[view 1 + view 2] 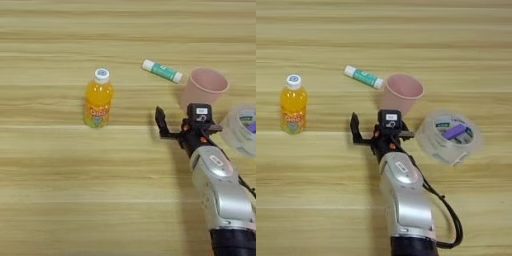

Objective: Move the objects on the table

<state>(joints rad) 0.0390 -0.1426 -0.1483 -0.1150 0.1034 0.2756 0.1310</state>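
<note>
The pink paper cup (402, 92) is taken as the landmark; it stands upright, mouth up, on the wide light wooden table (384, 45). Just to the cup's upper left, the white-and-teal glue stick (363, 77) is seen lying on its side, slanted, its near end close to the cup's rim though contact cannot be made out. To the cup's lower right, near but apart from it, the clear tape roll with a separate purple block inside its hole lies flat. Well to the cup's left, the small orange juice bottle with white cap (98, 99) stands upright. Directly below the cup, the right gripper (373, 131) is held over the table at the end of the silver forearm (406, 192), which enters from the bottom edge. One black finger (161, 122) is seen splayed out to the left, well clear of the wrist block, so the gripper is read as spread apart, with nothing between its fingers. The other finger lies just beneath the cup's base; whether it touches the cup cannot be told.
</note>
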